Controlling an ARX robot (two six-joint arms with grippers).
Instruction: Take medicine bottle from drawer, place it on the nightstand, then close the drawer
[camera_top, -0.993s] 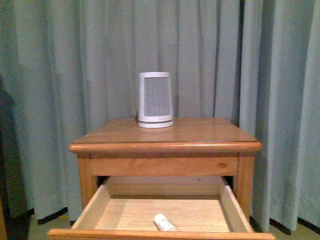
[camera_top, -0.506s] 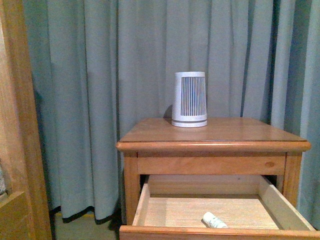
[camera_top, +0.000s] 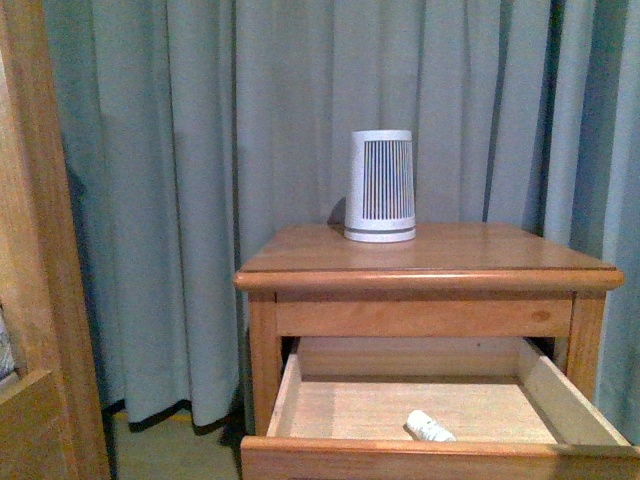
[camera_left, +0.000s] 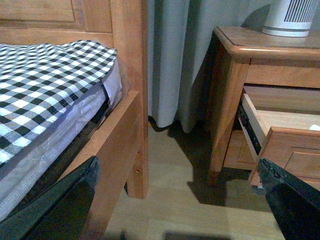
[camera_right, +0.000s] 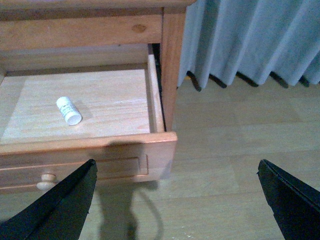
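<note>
The nightstand (camera_top: 430, 262) sits higher than before; medicine bottle (camera_top: 429, 427) near drawer (camera_top: 400, 462) front edge; left hand (camera_left: 177, 162), right hand (camera_right: 176, 162) spread empty.

I am holding my left gripper (camera_left: 176, 167) spread wide. Its two dark fingers (camera_left: 57, 210) are showing only as tapered tips at the two lower corners of the left wrist view, well apart from each other, and they are clamping nothing. I am holding my right gripper (camera_right: 176, 170) the same way, with its dark fingers (camera_right: 295, 200) standing far apart and pinching nothing. I am pitching my right wrist steeply downward and my left wrist more shallowly, closer to level.
</note>
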